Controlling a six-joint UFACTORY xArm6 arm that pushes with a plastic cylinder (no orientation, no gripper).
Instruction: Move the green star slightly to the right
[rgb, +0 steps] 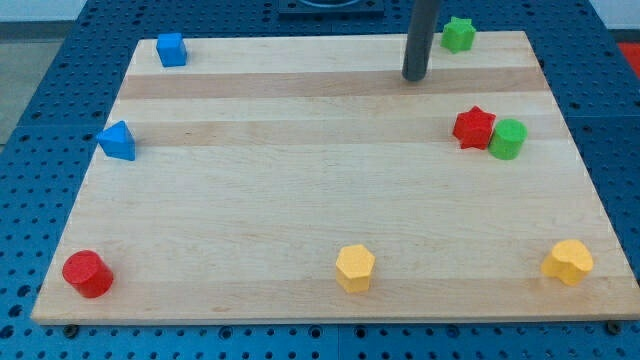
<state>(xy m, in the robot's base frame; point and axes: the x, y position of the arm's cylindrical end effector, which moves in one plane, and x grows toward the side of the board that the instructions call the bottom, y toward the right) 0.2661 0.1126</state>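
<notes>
The green star (458, 34) sits at the view's top edge of the wooden board (300, 200), toward the right. My tip (415, 77) is down on the board just left of and a little below the star, with a small gap between them. The dark rod rises from the tip straight up out of the view's top.
A red star (474, 128) touches a green cylinder (508, 139) at the right. A blue cube (171, 49) and a blue triangular block (117, 141) are at the left. A red cylinder (87, 273), a yellow hexagon (355, 268) and a yellow heart (568, 262) lie along the bottom.
</notes>
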